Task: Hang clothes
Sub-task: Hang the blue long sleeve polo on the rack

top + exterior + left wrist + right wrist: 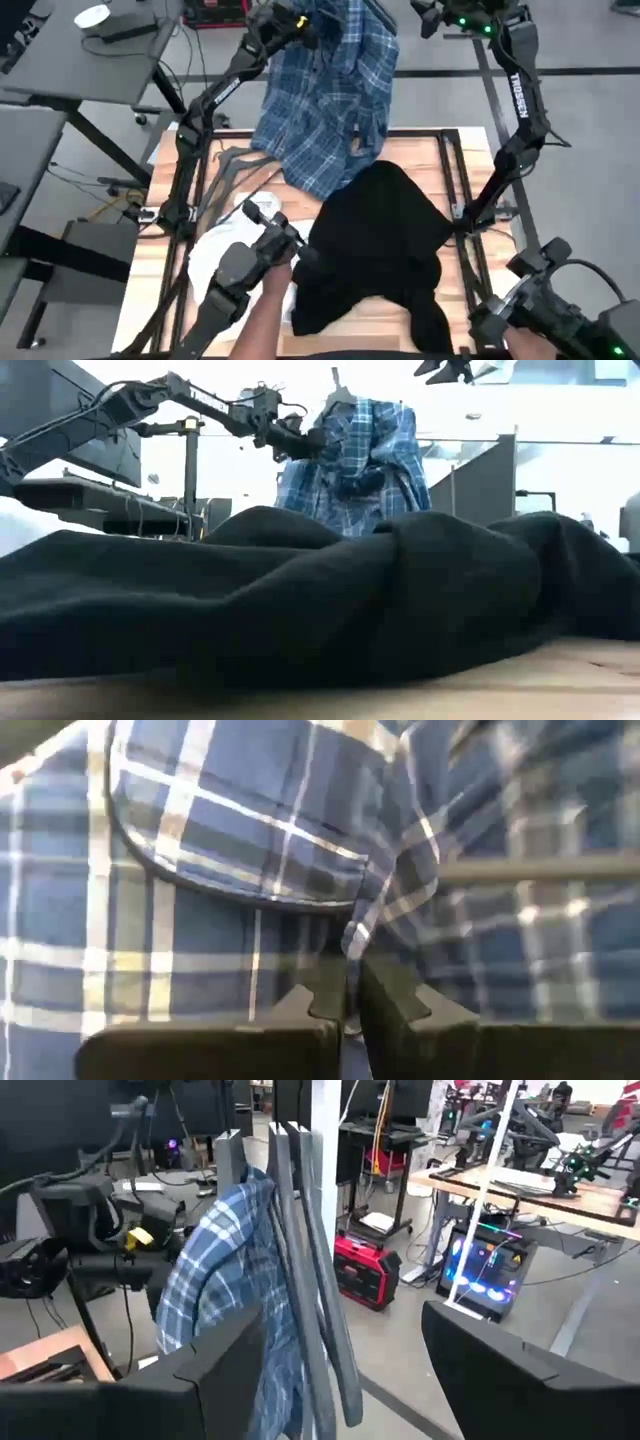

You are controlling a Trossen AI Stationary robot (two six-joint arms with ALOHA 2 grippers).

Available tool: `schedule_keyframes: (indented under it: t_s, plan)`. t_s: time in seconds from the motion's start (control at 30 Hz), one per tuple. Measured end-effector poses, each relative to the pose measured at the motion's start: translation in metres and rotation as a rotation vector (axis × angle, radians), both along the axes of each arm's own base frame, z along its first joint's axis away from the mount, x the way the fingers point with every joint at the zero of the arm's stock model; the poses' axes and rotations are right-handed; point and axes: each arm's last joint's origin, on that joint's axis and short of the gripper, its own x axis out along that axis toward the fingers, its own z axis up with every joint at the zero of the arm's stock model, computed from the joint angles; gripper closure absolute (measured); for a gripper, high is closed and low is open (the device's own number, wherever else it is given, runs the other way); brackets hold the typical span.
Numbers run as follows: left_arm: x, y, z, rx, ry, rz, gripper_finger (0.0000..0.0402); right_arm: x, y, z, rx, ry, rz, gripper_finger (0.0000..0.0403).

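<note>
Your left gripper point(352, 1005) has its fingers point(300, 1010) pinched together on a fold of the plaid shirt point(330, 110), which hangs beyond the desk point(170, 250). Your right gripper point(345, 1370) waits nearby, fingers spread wide. The black top point(375, 250) lies heaped on the desk.

The plaid shirt point(330, 110) is woven cloth, thin and matt, with crisp blue, white and pale yellow lines; up close in the left wrist view its weave looks soft and a stitched seam edges a curved panel. The black top point(380, 250) is a heavier, matt knit that lies in thick rounded folds. At 8 o'clock from it, the white top point(215, 255) is smooth pale cloth. The table point(150, 270) is light wood with visible grain and a faint sheen. The left gripper point(350, 1010) has matt dark plastic fingers point(300, 1010). The hangers point(235, 165) look like thin, dark, matt plastic or metal.
</note>
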Motion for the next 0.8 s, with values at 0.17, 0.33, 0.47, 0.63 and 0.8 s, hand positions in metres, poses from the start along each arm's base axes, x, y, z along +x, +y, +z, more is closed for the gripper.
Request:
schedule_keyframes:
  t_s: [0.17,0.33,0.47,0.63,0.8]
  plan:
    - [-0.005,0.003,-0.008,-0.075,0.053,0.035,0.0401,0.0,0.0,-0.001,0.006,0.004,0.0,0.0148]
    - [-0.008,0.004,-0.02,-0.159,0.147,0.069,0.0401,0.0,0.0,-0.001,0.003,0.011,0.001,0.0148]
    - [-0.011,0.004,-0.026,-0.204,0.202,0.137,0.0401,0.0,0.0,-0.001,-0.001,0.017,0.002,0.0148]
    - [-0.012,0.005,-0.028,-0.223,0.21,0.145,0.0401,0.0,0.0,-0.004,0.027,0.03,0.003,0.0148]
    - [-0.012,-0.001,-0.021,-0.174,0.286,0.133,0.0384,0.0,0.0,-0.005,0.038,0.034,0.003,0.0148]
